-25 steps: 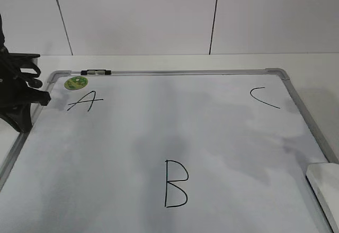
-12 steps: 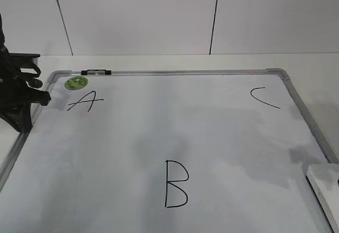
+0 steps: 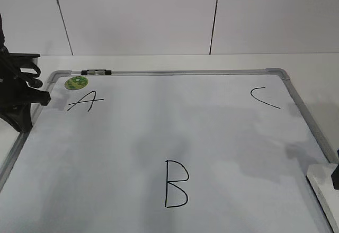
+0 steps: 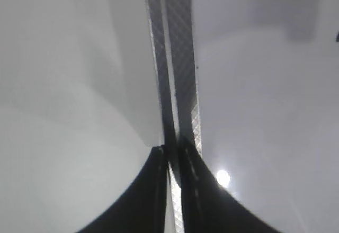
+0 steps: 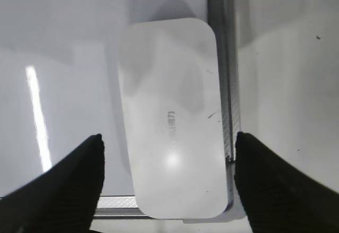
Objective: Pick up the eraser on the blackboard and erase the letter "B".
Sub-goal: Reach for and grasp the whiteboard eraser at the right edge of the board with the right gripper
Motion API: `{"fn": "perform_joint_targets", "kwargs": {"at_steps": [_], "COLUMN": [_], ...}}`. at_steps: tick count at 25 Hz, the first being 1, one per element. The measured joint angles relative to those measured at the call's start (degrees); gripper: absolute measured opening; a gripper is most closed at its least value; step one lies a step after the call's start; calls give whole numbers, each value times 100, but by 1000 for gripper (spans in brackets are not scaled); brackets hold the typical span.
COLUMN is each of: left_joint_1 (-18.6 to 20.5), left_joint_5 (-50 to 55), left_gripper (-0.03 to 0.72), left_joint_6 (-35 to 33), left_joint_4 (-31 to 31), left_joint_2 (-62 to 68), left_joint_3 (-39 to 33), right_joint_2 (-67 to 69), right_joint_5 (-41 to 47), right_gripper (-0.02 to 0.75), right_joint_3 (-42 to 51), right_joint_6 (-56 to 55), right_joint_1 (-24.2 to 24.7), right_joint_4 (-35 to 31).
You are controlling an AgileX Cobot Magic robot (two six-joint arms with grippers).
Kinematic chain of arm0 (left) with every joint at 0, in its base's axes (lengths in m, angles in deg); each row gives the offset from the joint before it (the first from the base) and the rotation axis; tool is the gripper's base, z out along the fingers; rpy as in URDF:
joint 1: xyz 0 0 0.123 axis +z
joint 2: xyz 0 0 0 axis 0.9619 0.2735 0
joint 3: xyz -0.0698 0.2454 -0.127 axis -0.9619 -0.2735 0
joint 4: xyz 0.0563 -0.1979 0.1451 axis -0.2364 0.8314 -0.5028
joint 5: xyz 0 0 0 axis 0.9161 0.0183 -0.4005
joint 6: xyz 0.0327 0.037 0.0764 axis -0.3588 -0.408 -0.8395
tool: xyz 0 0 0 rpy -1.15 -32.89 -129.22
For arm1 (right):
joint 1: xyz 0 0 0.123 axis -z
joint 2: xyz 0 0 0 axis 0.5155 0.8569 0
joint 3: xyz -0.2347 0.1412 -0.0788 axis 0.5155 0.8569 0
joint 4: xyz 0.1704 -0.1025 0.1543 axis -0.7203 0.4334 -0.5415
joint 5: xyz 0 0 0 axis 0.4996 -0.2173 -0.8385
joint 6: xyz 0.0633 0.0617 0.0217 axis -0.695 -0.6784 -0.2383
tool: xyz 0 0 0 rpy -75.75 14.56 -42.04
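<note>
Bare board lies all around the letter "B" [image 3: 176, 184]. The eraser [image 5: 172, 119] sits against the blackboard [image 3: 212, 132] frame, which crowds its right side. Its left flank is free.

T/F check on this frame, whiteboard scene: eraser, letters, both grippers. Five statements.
1. The right gripper is open, one finger either side of the eraser. True.
2. The letter "B" is partly wiped. False: its strokes are whole.
3. The eraser lies at the blackboard's left edge. False: it lies by the right frame, near corner.
4. The left gripper is shut. True.
5. The green sticker sits beside the "C". False: it is above the "A".
</note>
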Motion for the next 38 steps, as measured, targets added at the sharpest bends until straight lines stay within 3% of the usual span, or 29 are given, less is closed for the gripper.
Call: {"fn": "perform_joint_targets", "kwargs": {"at_steps": [9,30,38], "left_joint_1": [0,0,0], "left_joint_5": [0,2,2], "left_gripper": [25,25,25], "left_joint_6": [0,0,0], "left_joint_4": [0,13,13], "left_joint_2": [0,0,0], "left_joint_3": [0,9,9], "right_joint_2": [471,1378,1377], "right_joint_5": [-41,-280,-280], "right_gripper": [659,657,593], "right_joint_3": [0,-11,-11], "right_joint_6": [0,0,0], "right_joint_1": [0,0,0], "right_joint_4": [-54,53,31]}}
